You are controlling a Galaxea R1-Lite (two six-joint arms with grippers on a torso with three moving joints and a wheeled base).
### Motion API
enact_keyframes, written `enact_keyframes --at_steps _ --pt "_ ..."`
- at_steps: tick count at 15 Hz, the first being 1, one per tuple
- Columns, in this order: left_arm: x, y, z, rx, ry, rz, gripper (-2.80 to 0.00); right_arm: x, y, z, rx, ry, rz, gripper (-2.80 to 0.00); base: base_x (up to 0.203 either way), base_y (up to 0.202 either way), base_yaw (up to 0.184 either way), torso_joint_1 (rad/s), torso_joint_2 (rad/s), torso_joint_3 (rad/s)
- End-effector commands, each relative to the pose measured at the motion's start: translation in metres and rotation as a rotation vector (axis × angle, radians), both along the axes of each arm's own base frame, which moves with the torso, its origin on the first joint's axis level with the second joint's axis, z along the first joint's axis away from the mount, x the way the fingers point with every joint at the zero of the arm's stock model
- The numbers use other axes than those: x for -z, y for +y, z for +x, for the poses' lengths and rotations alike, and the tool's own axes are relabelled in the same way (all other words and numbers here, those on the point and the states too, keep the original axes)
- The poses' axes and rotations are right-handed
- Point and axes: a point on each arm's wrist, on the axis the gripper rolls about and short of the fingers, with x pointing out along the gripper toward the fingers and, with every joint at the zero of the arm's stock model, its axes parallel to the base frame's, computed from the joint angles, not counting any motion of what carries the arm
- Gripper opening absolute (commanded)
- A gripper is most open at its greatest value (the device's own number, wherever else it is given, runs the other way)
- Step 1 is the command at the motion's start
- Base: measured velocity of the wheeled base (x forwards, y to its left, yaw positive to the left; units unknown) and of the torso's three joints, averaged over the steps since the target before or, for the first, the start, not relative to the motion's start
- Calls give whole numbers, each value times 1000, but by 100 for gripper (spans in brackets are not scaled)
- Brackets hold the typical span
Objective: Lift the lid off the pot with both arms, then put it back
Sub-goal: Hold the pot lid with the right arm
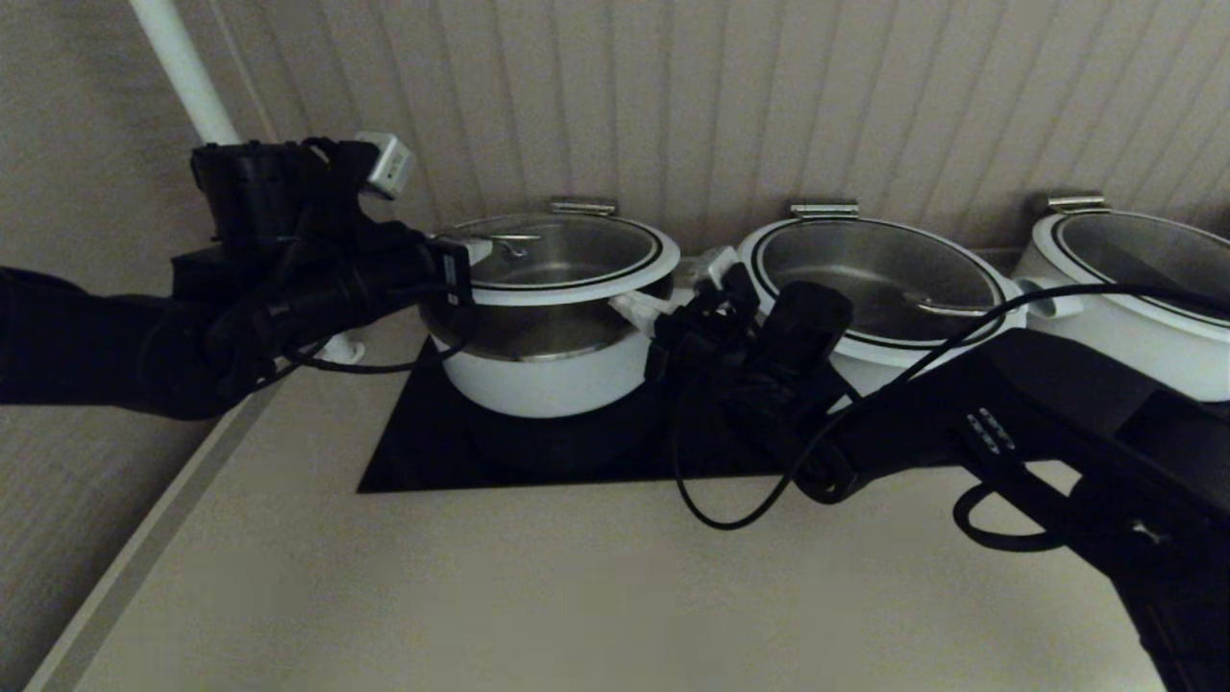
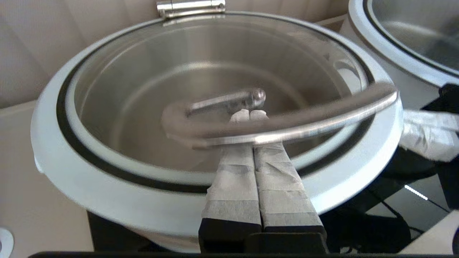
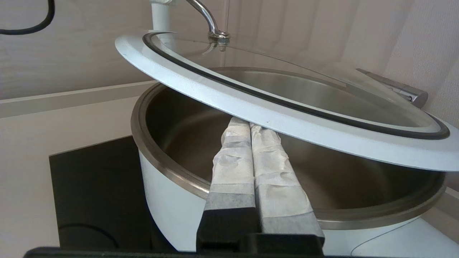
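Observation:
The white straight-sided pot (image 1: 548, 375) stands on a black cooktop (image 1: 413, 452). The glass lid (image 1: 577, 286) with its broad white rim hovers tilted above the pot's steel rim, with a gap between them. My left gripper (image 1: 478, 253) is shut, its closed fingers (image 2: 233, 179) slid under the lid's arched steel handle (image 2: 304, 120). My right gripper (image 1: 642, 309) is shut too, its taped fingers (image 3: 236, 161) reaching over the pot's rim (image 3: 168, 172) with the tips pressed up under the lid's white rim (image 3: 304, 129). The pot's inside is bare steel.
Two wider white pots with glass lids (image 1: 874, 279) (image 1: 1143, 264) stand to the right, close beside my right arm. A ribbed wall is right behind the pots. A white pole (image 1: 183, 67) rises at the back left. The counter's edge (image 1: 144, 548) runs along the left.

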Motion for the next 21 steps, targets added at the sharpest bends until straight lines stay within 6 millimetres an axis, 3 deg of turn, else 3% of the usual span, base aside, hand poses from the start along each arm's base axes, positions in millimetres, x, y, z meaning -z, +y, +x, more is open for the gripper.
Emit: enact_keyframes --at_steps 1,7,13,21 --pt "-1 2 -6 0 1 0 -280 -3 0 -1 -1 -12 6 -280 0 0 0 0 0 0" --pt "-8 4 -12 -3 -17 -4 -280 -6 0 0 -1 -22 12 -280 0 0 0 0 0 0" --pt "6 7 -25 -1 39 14 -280 -8 -3 2 6 -27 14 -280 0 0 0 0 0 0" --pt "9 14 -38 -16 54 18 -280 -7 -3 3 9 -16 6 -280 0 0 0 0 0 0"
